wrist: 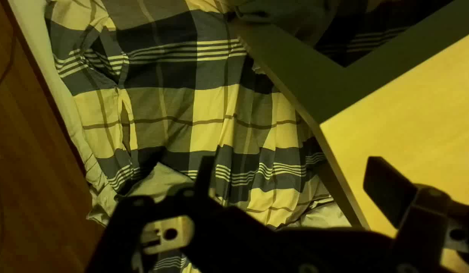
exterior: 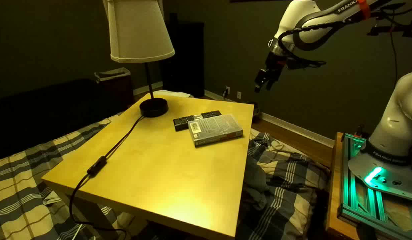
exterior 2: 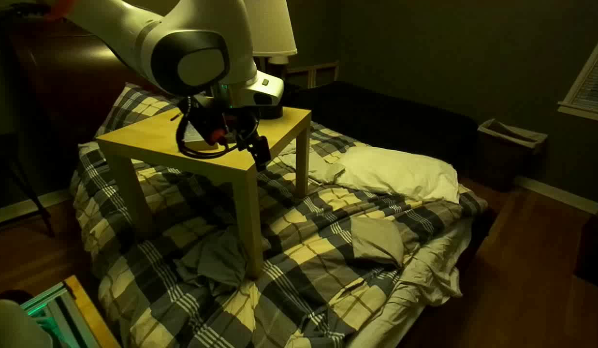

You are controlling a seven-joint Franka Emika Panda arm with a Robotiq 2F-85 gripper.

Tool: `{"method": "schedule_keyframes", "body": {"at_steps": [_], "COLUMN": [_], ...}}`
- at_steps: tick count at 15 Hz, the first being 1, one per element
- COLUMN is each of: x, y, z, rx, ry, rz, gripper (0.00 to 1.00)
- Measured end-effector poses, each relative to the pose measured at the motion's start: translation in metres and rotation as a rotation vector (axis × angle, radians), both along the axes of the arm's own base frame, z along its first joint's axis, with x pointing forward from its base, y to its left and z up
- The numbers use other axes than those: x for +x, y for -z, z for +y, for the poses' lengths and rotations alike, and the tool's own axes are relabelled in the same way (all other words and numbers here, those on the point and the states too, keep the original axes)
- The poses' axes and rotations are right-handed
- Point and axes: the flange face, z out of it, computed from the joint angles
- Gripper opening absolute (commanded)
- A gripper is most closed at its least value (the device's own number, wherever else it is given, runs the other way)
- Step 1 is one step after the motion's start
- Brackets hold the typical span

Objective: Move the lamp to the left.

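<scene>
One lamp (exterior: 142, 46) stands upright on one pale wooden table (exterior: 166, 173), on its one round black base (exterior: 154, 108), near a corner of the tabletop (exterior: 192, 166) and well apart from the gripper (wrist: 295, 172); its one cream shade (exterior: 139, 30) runs out of the top of an exterior view, above one thin dark stem (exterior: 149, 81). One black cord (exterior: 124, 136) leads from the base across the tabletop, carries one switch (exterior: 97, 165), and drops over the edge. Two things lie beside each other on the table: one black remote control (exterior: 192, 119) and one grey case (exterior: 217, 130) with a barcode label (exterior: 195, 127); whether they touch, I cannot tell. One arm (exterior: 302, 25) bears the gripper, whose two fingers (wrist: 388, 189) are released and spread wide; in the wrist view one shows against the plaid bed cover (wrist: 166, 110), the other against the tabletop. In an exterior view the arm hides part of the lamp, and three table legs (exterior 2: 249, 222) show, standing on the bed cover, with one pale pillow (exterior 2: 398, 171) and one bin (exterior 2: 504, 155) with a pale liner (exterior 2: 516, 136) farther off. Two outlets (exterior: 239, 95) sit low on the wall (exterior: 292, 93) in an exterior view, and in the wrist view a strip of wooden floor (wrist: 37, 212) runs down one side
</scene>
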Motion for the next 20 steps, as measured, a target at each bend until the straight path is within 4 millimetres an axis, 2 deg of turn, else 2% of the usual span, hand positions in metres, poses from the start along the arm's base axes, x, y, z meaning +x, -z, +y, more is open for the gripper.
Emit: {"method": "schedule_keyframes", "body": {"at_steps": [15, 17, 20], "x": [0.001, 0.006, 0.023], "y": [0.000, 0.001, 0.004], "z": [0.001, 0.009, 0.043], "rx": [-0.005, -0.021, -0.031], "ry": [-0.005, -0.031, -0.120], "rz": [0.000, -0.004, -0.003], "gripper": [1.00, 1.00, 1.00]}}
